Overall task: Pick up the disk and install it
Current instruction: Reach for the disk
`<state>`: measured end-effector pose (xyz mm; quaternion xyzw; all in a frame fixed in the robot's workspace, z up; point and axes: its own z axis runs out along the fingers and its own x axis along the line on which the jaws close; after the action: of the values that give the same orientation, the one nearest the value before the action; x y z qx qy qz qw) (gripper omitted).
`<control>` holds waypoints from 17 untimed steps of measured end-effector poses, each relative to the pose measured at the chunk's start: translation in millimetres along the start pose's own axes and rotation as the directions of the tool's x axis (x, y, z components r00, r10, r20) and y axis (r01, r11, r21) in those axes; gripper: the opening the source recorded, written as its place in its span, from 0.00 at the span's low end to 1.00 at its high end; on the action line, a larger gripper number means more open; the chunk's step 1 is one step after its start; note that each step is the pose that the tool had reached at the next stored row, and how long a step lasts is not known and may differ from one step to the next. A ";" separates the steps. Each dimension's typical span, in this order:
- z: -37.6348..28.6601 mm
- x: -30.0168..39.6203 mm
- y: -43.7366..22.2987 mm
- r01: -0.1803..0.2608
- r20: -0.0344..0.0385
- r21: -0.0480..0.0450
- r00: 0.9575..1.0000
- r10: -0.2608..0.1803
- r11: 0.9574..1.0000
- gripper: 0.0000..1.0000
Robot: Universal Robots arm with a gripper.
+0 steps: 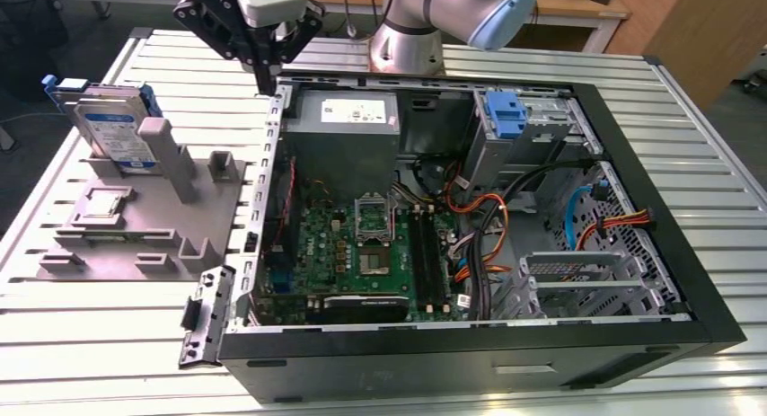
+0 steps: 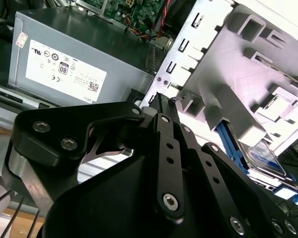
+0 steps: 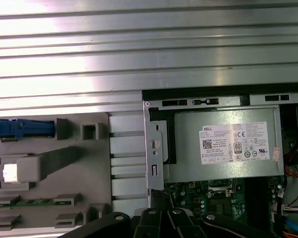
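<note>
Gripper (image 1: 266, 73) pressed together, empty, near computer case (image 1: 419, 367) corner. Disk (image 1: 111, 128) upright in grey stand (image 1: 156, 220) — second wrist view: half hidden behind stand; first wrist view: edge-on, blue.

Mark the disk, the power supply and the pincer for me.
disk (image 1: 115, 128), exterior view, on its label
power supply (image 1: 341, 148), exterior view, on its grey casing
pincer (image 1: 265, 80), exterior view, between its closed fingertips

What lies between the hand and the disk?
In the exterior view, from the hand: a bare stretch of ribbed table, then the grey stand's upright post beside the disk.
</note>
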<state>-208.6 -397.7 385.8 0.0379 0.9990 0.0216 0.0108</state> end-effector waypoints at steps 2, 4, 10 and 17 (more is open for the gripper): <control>0.0 0.7 -0.1 0.000 0.000 0.000 1.000 0.000 1.000 0.10; 0.0 1.4 -0.1 0.000 0.000 0.000 1.000 0.000 1.000 0.10; 0.0 3.5 -0.3 0.000 0.000 0.000 1.000 0.000 1.000 0.10; 0.2 8.5 -0.1 0.000 0.000 0.000 1.000 0.000 1.000 0.10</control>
<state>-217.1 -397.2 385.4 0.0379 0.9990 0.0217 0.0109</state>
